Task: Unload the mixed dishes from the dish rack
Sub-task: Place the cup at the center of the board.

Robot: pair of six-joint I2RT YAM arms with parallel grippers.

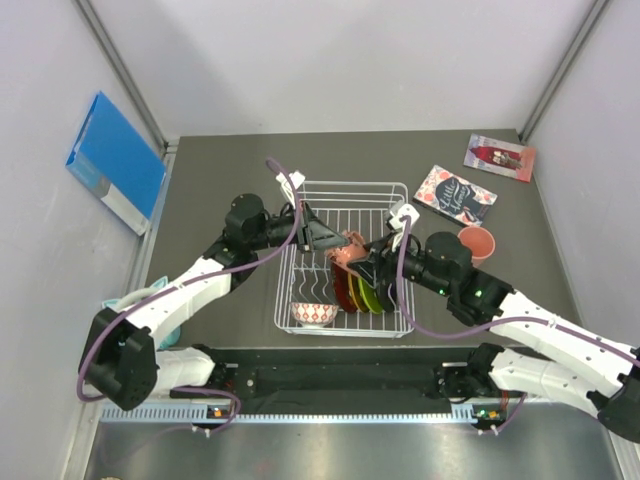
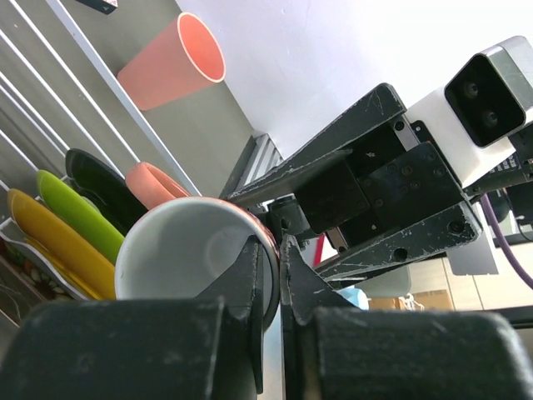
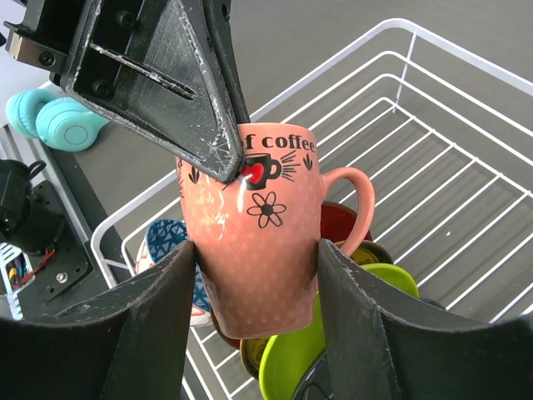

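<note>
Legible marking: two items only.

1. Salmon mug (image 3: 254,250), outer wall, just below the rim: black lettering "f coffee". The start of the line is covered, so any preceding words cannot be read. Directly beneath the lettering: a small black cup symbol with a red mark on it and short black rays beside it. Below that: one black flower symbol.

2. Dark booklet (image 1: 455,193) and red booklet (image 1: 499,156), top view: printed covers, the dark one reads "Little Women", the red one's lettering too small to read.

3. Blue folder (image 1: 115,160): pale edge strip, no readable characters
</note>
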